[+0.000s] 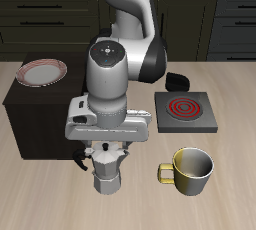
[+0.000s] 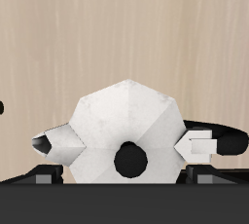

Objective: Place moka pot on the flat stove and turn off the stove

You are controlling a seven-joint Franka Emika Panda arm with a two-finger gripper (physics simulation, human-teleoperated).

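The silver faceted moka pot [image 1: 106, 174] stands upright on the table near its front edge. My gripper [image 1: 105, 150] is directly above it, open, with a finger on either side of the pot's top. In the wrist view the pot [image 2: 126, 116] sits between the two fingertips [image 2: 60, 145], with its dark lid knob in the middle; my gripper [image 2: 129, 147] is centred over it. The flat stove [image 1: 185, 114] lies farther back beside the pot, and its coil glows red. A dark knob [image 1: 178, 81] sits at the stove's back edge.
A yellow-olive mug [image 1: 190, 170] stands near the front edge, beside the pot and in front of the stove. A dark box [image 1: 25, 109] with a red-rimmed plate [image 1: 42, 72] on top stands on the pot's other side.
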